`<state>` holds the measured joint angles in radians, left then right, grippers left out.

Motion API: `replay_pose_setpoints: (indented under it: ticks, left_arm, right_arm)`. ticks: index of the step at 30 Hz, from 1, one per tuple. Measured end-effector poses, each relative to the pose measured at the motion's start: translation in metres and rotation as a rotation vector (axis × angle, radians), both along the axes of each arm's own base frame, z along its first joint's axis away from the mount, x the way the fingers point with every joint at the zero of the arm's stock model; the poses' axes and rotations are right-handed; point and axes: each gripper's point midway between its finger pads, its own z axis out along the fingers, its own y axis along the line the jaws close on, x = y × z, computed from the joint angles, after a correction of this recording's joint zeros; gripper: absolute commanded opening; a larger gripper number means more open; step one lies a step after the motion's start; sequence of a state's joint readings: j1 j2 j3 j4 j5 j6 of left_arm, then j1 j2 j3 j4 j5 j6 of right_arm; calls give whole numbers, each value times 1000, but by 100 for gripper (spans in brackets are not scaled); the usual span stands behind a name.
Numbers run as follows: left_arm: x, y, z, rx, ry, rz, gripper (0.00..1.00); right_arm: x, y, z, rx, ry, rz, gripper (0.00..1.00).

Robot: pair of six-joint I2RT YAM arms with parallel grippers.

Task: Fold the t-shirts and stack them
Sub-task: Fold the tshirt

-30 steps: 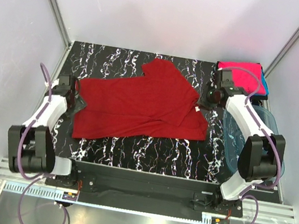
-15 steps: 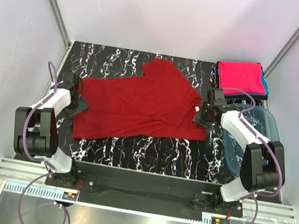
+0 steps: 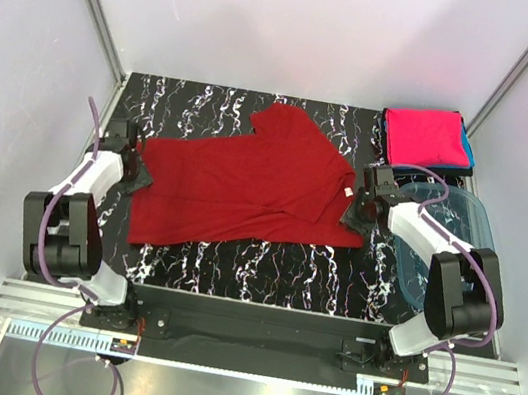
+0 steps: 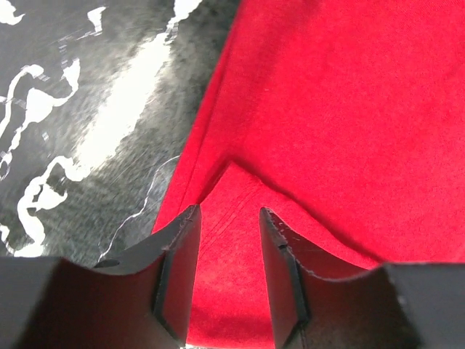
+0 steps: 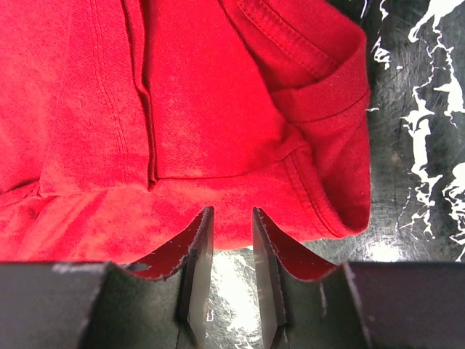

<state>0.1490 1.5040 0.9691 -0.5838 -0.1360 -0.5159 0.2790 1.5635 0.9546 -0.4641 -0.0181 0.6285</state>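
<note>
dark red t-shirt (image 3: 245, 189) lies long axis left-right; left gripper (image 4: 229, 212) spread astride left hem; right gripper (image 5: 231, 212) at right edge, narrow gap, grip unclear.

Black, white-veined bench (image 3: 263, 263) (marble look); translucent blue plastic tub (image 3: 473, 220) at right edge; pale walls behind.

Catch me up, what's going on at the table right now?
Both arms are at the dark red t-shirt, which lies spread out on the table. The left gripper straddles its left edge with jaws apart. The right gripper sits at its right edge, and whether it is gripping is unclear. A folded pink t-shirt lies on a teal one in the far right corner.
</note>
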Motion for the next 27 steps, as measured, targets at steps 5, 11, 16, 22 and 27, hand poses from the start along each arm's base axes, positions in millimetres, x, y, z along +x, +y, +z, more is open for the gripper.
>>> replay_pose_setpoints:
  ticks: [5,11,16,22,27]
  left_arm:
    - [1,-1,-19,-4,61,-52,46]
    - [0,-1,-40,-9,126,-76,38]
    - [2,-1,-42,-10,130,-77,2]
    - [1,4,-35,15,129,-70,0]
    - [2,10,-23,53,98,-54,0]
  right_arm:
    - [1,0,0,-1,-6,0,33]
    - [-6,-3,-2,-5,-6,-4,32]
    - [-9,-5,-5,-12,0,-7,31]
    - [-9,-9,-9,-32,-2,-16,31]
    - [-8,-12,-10,-49,-7,-24,31]
